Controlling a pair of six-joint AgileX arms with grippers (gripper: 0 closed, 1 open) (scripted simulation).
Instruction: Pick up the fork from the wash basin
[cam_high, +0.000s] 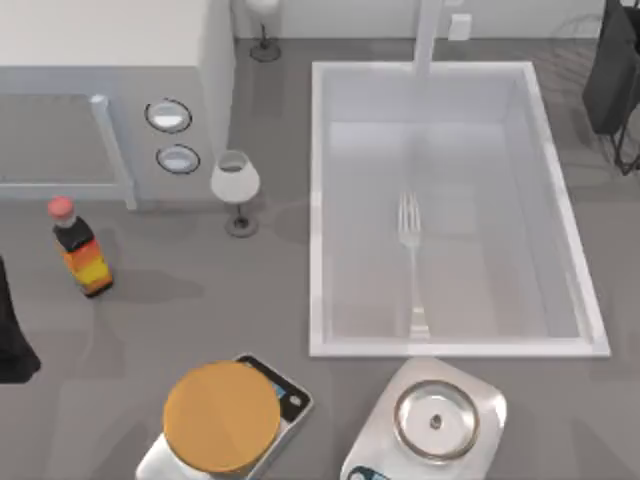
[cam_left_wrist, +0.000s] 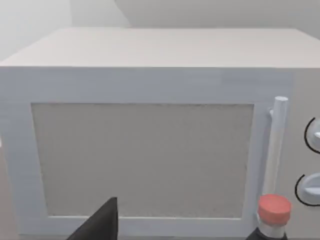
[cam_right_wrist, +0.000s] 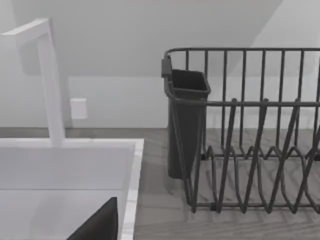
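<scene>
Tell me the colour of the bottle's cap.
Red, on the dark bottle; cap shows best in the left wrist view.

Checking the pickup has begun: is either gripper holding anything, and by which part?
Nothing is held. The fork lies untouched on the floor of the wash basin, tines pointing toward the tap, with no gripper near it.

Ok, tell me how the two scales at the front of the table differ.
The left scale carries a flat orange disc that hides most of its platform; the right scale carries a small round steel lid, knobbed and shiny. The left scale sits turned at an angle, with a dark display corner showing; the right scale sits just below the wash basin, near the fork. Both are silver-grey kitchen scales, each with one round item on top.
</scene>
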